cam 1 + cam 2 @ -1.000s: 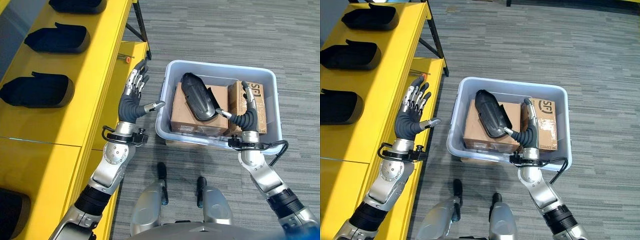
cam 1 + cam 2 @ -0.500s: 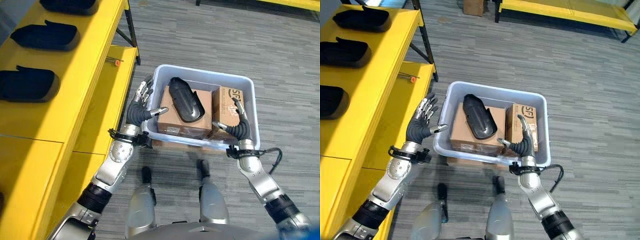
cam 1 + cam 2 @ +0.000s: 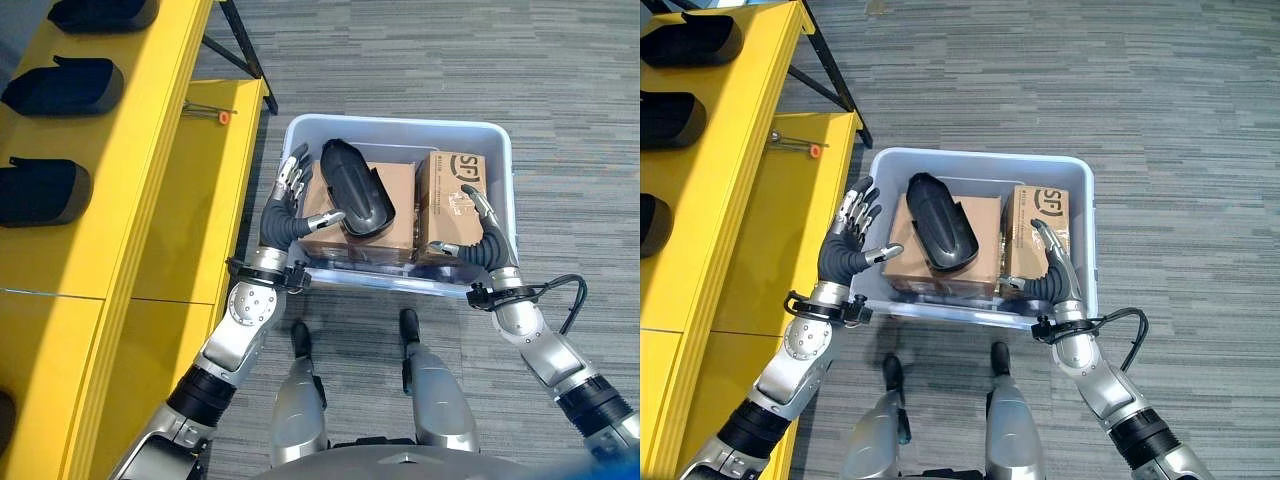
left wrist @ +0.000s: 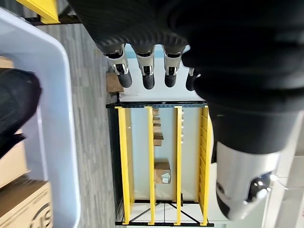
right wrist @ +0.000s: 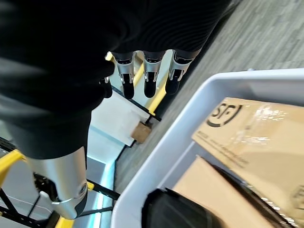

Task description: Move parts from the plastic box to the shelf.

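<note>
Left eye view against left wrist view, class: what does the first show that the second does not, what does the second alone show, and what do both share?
The left eye view alone shows the right hand, open over a cardboard box, and black parts on the yellow shelf. The left wrist view alone shows a distant yellow rack holding boxes. Both show the open left hand, the plastic box and the black part inside it.

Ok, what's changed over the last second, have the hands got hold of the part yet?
Not yet. The left hand swung from beside the yellow shelf to the plastic box rim, by the black part. The right hand stays open over the smaller carton. The part hasn't moved.
</note>
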You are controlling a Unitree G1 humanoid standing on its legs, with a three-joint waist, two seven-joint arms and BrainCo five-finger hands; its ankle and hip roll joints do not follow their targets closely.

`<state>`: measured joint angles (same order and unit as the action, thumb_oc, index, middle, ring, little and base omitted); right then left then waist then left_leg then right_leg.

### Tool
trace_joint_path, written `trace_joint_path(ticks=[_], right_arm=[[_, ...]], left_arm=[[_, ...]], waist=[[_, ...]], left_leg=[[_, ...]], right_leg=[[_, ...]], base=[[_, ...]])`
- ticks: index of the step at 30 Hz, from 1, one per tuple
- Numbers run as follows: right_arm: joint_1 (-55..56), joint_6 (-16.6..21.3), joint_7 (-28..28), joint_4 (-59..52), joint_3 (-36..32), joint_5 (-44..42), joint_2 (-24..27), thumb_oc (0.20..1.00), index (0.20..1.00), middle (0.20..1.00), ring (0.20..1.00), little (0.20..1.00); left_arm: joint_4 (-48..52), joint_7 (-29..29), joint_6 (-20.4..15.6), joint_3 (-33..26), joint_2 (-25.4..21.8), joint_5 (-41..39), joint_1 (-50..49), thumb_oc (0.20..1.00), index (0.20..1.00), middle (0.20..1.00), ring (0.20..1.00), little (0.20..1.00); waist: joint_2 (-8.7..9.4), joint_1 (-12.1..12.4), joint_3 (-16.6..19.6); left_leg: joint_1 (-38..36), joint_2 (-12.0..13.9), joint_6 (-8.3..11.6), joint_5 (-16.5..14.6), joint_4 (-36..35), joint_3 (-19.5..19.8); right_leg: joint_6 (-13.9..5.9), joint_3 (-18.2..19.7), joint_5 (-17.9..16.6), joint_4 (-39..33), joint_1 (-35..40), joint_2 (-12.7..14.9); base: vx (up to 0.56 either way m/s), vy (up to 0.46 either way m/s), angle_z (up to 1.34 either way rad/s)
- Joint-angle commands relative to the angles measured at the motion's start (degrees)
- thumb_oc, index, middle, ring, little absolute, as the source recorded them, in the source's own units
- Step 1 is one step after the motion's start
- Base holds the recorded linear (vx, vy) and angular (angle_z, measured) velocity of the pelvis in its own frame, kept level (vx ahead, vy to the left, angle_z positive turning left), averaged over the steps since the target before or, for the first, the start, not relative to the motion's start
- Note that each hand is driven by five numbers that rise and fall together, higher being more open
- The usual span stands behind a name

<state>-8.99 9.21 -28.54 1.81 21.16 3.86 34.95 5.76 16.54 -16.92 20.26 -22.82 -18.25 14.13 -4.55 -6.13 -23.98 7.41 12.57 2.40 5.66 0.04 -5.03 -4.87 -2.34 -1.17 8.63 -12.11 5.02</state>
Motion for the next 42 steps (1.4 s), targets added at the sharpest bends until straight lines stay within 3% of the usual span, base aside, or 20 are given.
trace_joint_path(ticks=[1, 5, 9, 10, 12, 17, 23, 25, 28, 33, 39, 40, 41, 42], right_arm=[[-3.3, 7.3, -4.7, -8.7, -2.9, 5.3, -1.4, 1.0, 1.0, 1.0, 1.0, 1.0], [-5.9, 7.5, -3.7, -11.7, -5.5, 5.5, -0.4, 1.0, 1.0, 1.0, 1.0, 1.0], [-11.4, 4.3, -1.9, -13.5, -7.8, 6.0, -0.1, 1.0, 1.0, 1.0, 1.0, 1.0], [-15.2, 2.8, -1.9, -11.8, -7.4, 6.4, -0.5, 1.0, 1.0, 1.0, 1.0, 1.0], [-18.3, 1.9, -1.6, -11.1, -8.1, 6.9, -1.2, 1.0, 1.0, 1.0, 1.0, 1.0], [-20.2, -1.0, -2.7, -11.9, -8.9, 7.2, -2.2, 1.0, 1.0, 1.0, 1.0, 1.0], [-18.2, -0.8, -3.5, -13.0, -10.1, 7.8, -2.7, 1.0, 1.0, 1.0, 1.0, 1.0], [-16.6, -0.9, -4.4, -13.6, -10.5, 8.7, -3.2, 1.0, 1.0, 1.0, 1.0, 1.0], [-14.1, -1.2, -6.7, -15.0, -10.4, 9.5, -3.6, 1.0, 1.0, 1.0, 1.0, 1.0], [-13.0, -2.2, -9.6, -15.4, -9.0, 8.8, -3.6, 1.0, 1.0, 1.0, 1.0, 1.0], [-13.3, -3.9, -10.9, -15.5, -7.0, 8.9, -4.4, 1.0, 1.0, 1.0, 1.0, 1.0], [-13.2, -4.0, -11.0, -15.5, -6.8, 9.0, -4.5, 1.0, 1.0, 1.0, 1.0, 1.0], [-13.2, -4.3, -11.1, -15.4, -6.2, 9.2, -4.9, 1.0, 1.0, 1.0, 1.0, 1.0], [-13.2, -4.5, -11.1, -15.3, -6.2, 9.1, -4.9, 1.0, 1.0, 1.0, 1.0, 1.0]], left_arm=[[2.9, 5.0, -1.6, -1.9, -0.6, 3.1, 3.9, 1.0, 1.0, 1.0, 1.0, 1.0], [0.8, 10.9, 2.4, -2.3, 1.2, 3.0, 8.4, 1.0, 1.0, 1.0, 1.0, 1.0], [-6.2, 15.4, 12.8, -2.3, 5.4, -4.4, 16.2, 1.0, 1.0, 1.0, 1.0, 1.0], [-11.3, 18.9, 14.8, -1.6, 8.1, -5.6, 19.7, 1.0, 1.0, 1.0, 1.0, 1.0], [-14.9, 21.7, 15.6, -1.4, 10.1, -6.4, 23.4, 1.0, 1.0, 1.0, 1.0, 1.0], [-18.7, 27.4, 15.6, -0.6, 13.8, -8.3, 26.3, 1.0, 1.0, 1.0, 1.0, 1.0], [-18.9, 38.5, 11.9, -1.2, 15.7, -1.0, 26.2, 1.0, 1.0, 1.0, 1.0, 1.0], [-16.5, 46.2, 10.2, -2.4, 14.9, 6.7, 25.8, 1.0, 1.0, 1.0, 1.0, 1.0], [-10.9, 52.2, 10.5, -4.7, 10.8, 20.4, 25.4, 1.0, 1.0, 1.0, 1.0, 1.0], [-6.5, 61.2, 8.5, -7.2, 7.0, 32.0, 25.1, 1.0, 1.0, 1.0, 1.0, 1.0], [-4.5, 64.5, 8.9, -9.1, 6.3, 33.1, 25.0, 1.0, 1.0, 1.0, 1.0, 1.0], [-4.5, 63.0, 9.8, -9.3, 6.3, 32.2, 24.9, 1.0, 1.0, 1.0, 1.0, 1.0], [-6.1, 57.5, 13.2, -8.7, 5.9, 29.0, 24.5, 1.0, 1.0, 1.0, 1.0, 1.0], [-7.1, 56.1, 13.3, -8.3, 5.8, 28.1, 24.5, 1.0, 1.0, 1.0, 1.0, 1.0]], waist=[[4.52, -1.2, 1.7], [4.53, -2.8, 0.9], [4.75, -5.1, -0.9], [4.86, -6.2, -2.4], [5.23, -7.5, -3.9], [6.43, -9.2, -5.8], [7.64, -9.5, -5.8], [8.03, -9.2, -5.8], [8.36, -8.2, -5.8], [8.57, -6.8, -5.8], [8.85, -6.0, -5.8], [8.99, -5.9, -5.8], [9.45, -5.7, -5.8], [9.6, -5.6, -5.8]], left_leg=[[-1.5, -2.5, 1.59, -5.1, 3.4, -1.6], [-0.2, -2.1, 1.89, -4.9, 4.2, -1.9], [2.9, -1.1, 2.42, -4.8, 6.4, -2.7], [4.5, -0.4, 2.68, -4.4, 7.2, -3.2], [6.3, 0.3, 3.05, -4.0, 7.9, -3.8], [8.6, 1.6, 3.82, -2.8, 8.1, -4.4], [11.0, 2.6, 4.34, -1.7, 8.4, -4.2], [12.0, 2.8, 4.51, -1.4, 8.5, -3.8], [13.8, 3.1, 4.63, -0.8, 8.4, -2.8], [16.3, 3.0, 4.68, -1.1, 9.1, -1.1], [18.5, 3.1, 4.91, -1.3, 9.6, -0.2], [18.7, 3.1, 4.94, -1.5, 9.5, -0.1], [19.3, 3.2, 4.87, -1.4, 9.6, -0.2], [19.6, 3.3, 4.84, -1.3, 9.7, -0.2]], right_leg=[[0.28, -1.5, 4.1, 2.8, 0.7, 1.4], [0.7, -0.4, 4.7, 4.3, -1.4, 0.7], [1.38, 0.8, 5.6, 7.7, -5.9, -0.7], [1.95, 1.5, 5.8, 9.1, -8.1, -1.6], [2.48, 2.0, 6.0, 10.9, -11.0, -2.4], [2.99, 2.4, 6.9, 13.4, -14.6, -3.8], [3.27, 2.2, 7.6, 15.3, -17.6, -4.3], [3.37, 2.0, 8.1, 16.1, -18.4, -4.5], [3.69, 1.7, 8.0, 16.4, -19.7, -4.7], [4.0, 1.0, 8.4, 17.1, -20.9, -4.8], [3.95, 0.7, 8.8, 17.5, -22.0, -5.0], [3.9, 0.6, 8.8, 17.4, -22.0, -5.0], [3.88, 0.4, 8.9, 18.0, -22.6, -5.1], [3.95, 0.3, 9.0, 18.3, -22.9, -5.1]], base=[[0.0, -0.033, -0.01], [-0.01, -0.023, -0.05], [-0.07, -0.097, -0.15], [-0.13, -0.126, -0.16], [-0.12, -0.096, -0.29], [-0.06, -0.071, -0.26], [-0.02, -0.09, -0.03], [-0.02, -0.116, 0.05], [-0.05, -0.141, 0.21], [-0.02, -0.103, 0.16], [0.0, -0.035, 0.06], [-0.01, -0.05, 0.03], [-0.01, -0.055, 0.04], [-0.01, -0.055, 0.05]])
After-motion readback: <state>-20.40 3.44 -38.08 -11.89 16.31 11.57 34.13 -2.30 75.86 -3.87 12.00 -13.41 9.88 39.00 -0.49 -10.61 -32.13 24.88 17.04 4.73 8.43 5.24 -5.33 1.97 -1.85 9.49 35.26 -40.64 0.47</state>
